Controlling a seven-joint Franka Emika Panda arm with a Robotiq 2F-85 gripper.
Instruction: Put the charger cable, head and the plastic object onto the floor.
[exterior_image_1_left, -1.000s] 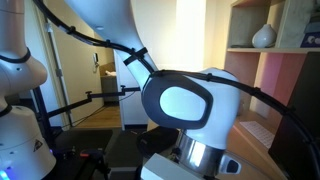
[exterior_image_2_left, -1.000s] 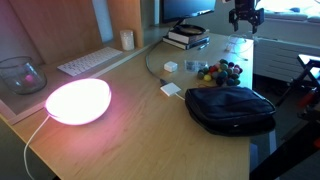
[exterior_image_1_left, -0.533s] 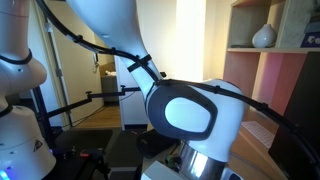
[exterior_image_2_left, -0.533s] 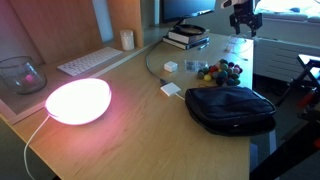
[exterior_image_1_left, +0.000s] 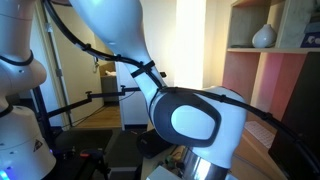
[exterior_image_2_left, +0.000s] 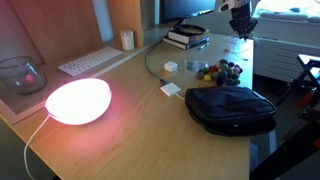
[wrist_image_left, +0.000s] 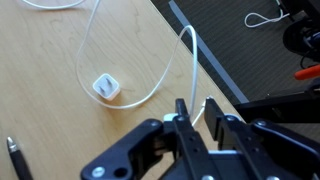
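Note:
In the wrist view the charger cable (wrist_image_left: 158, 85), a thin white cord, loops over the pale tabletop past the head (wrist_image_left: 106, 88), a small white block. It rises near the table edge and drops between my fingers. My gripper (wrist_image_left: 197, 115) stands with its jaws drawn narrow on either side of the cable, a small gap still showing. In an exterior view the gripper (exterior_image_2_left: 241, 22) hangs above the table's far end. The plastic object (exterior_image_2_left: 217, 72), a cluster of coloured balls, lies mid-table. A strip of brown floor (exterior_image_1_left: 98, 115) shows behind the arm.
On the table (exterior_image_2_left: 120, 140) are a black pouch (exterior_image_2_left: 232, 108), a glowing pink lamp (exterior_image_2_left: 78, 100), a keyboard (exterior_image_2_left: 85, 62), a glass bowl (exterior_image_2_left: 20, 75) and stacked books (exterior_image_2_left: 186, 38). Past the table edge (wrist_image_left: 205, 50) lie a dark surface, a red-handled tool (wrist_image_left: 308, 70) and another cord (wrist_image_left: 265, 18).
The jaws have drawn in from wide open to a narrow gap around the cable. The arm's big joint has sunk lower and to the right in the exterior view.

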